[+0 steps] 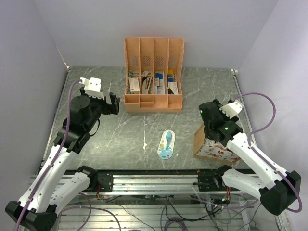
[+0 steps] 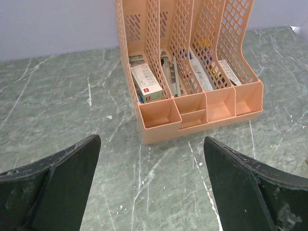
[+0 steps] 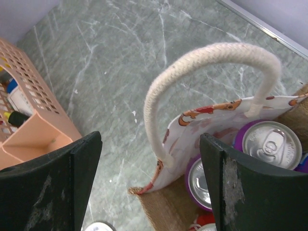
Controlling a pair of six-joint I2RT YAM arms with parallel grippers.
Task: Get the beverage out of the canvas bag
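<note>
The canvas bag (image 1: 211, 147) stands at the right front of the table, its white printed face toward the front. In the right wrist view the canvas bag (image 3: 168, 207) shows a cream loop handle (image 3: 192, 62) and purple beverage cans (image 3: 267, 139) inside. My right gripper (image 3: 149, 163) is open, hovering over the bag's edge and handle, holding nothing. It shows above the bag in the top view (image 1: 214, 126). My left gripper (image 2: 151, 163) is open and empty over bare table, facing the organizer; it sits at the left in the top view (image 1: 114, 103).
An orange-tan slotted desk organizer (image 1: 154, 77) with boxes and pens stands at the back centre, also in the left wrist view (image 2: 192, 91). A blue-and-white blister pack (image 1: 167, 143) lies flat left of the bag. Walls close in the table on three sides.
</note>
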